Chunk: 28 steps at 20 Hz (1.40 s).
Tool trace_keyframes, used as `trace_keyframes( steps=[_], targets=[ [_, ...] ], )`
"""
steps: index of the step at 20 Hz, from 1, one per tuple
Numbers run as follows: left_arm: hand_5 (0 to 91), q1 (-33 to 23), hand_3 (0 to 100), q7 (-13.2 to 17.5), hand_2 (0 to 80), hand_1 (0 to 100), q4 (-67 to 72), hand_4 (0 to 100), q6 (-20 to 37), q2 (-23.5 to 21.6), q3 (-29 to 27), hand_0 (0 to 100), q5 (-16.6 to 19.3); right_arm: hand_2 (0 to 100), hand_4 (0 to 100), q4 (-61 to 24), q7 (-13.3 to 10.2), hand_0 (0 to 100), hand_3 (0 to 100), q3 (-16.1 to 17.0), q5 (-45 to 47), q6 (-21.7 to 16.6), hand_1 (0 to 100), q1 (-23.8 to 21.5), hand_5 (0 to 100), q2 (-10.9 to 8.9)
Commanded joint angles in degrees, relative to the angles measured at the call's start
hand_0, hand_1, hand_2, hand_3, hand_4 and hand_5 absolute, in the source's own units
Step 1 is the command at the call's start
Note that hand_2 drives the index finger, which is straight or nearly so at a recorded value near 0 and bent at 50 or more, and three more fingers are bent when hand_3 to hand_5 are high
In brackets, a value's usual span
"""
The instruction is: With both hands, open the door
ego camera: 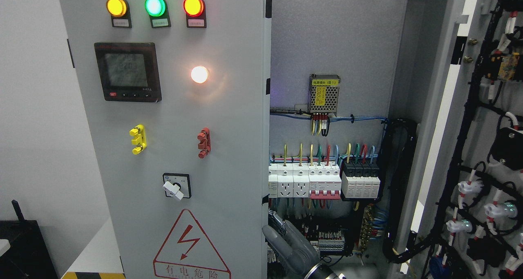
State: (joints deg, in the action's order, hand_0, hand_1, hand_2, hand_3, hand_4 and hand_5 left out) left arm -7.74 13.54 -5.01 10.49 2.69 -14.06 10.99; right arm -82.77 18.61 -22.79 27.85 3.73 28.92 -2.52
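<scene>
We see the right hand [288,244], fingers extended and holding nothing, against the inner edge of the slightly open left door [171,148]. The right door [470,128] stands swung open at far right, showing bundled black wiring.

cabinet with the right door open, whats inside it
A perforated power supply up top, a row of white and black breakers with colored wires, terminal blocks below. The slightly open left door and the robot hand hide the rest.

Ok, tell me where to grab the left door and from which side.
Take the left door by its free right edge, reaching from the open cabinet side. Its face shows no handle; that exposed edge is the only lip. The right hand sits beside it, low.
</scene>
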Motion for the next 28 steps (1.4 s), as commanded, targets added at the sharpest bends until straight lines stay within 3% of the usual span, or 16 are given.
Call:
trace_keyframes(
  steps=[1, 10, 15, 28],
  targets=[
    [0.0, 0.0, 0, 0.0, 0.0, 39, 0.0, 0, 0.0, 0.0, 0.0, 12, 0.0, 0, 0, -1.3, 2.6, 12, 0, -2.3, 0.1, 0.1, 39, 0.1, 0, -0.21],
    [0.0, 0.0, 0, 0.0, 0.0, 39, 0.0, 0, 0.0, 0.0, 0.0, 12, 0.0, 0, 0, -2.9, 3.1, 12, 0, -2.4, 0.3, 0.1, 39, 0.0, 0, -0.12],
    [0.0, 0.0, 0, 0.0, 0.0, 39, 0.0, 0, 0.0, 0.0, 0.0, 12, 0.0, 0, 0, -4.5, 5.1, 12, 0, -4.2, 0.3, 0.1, 39, -0.1, 0, -0.03],
    [0.0, 0.0, 0, 0.0, 0.0, 39, 0.0, 0, 0.0, 0.0, 0.0, 12, 0.0, 0, 0, -8.9, 5.2, 12, 0, -8.7, 0.3, 0.1, 39, -1.2, 0, 0.67]
  ],
)
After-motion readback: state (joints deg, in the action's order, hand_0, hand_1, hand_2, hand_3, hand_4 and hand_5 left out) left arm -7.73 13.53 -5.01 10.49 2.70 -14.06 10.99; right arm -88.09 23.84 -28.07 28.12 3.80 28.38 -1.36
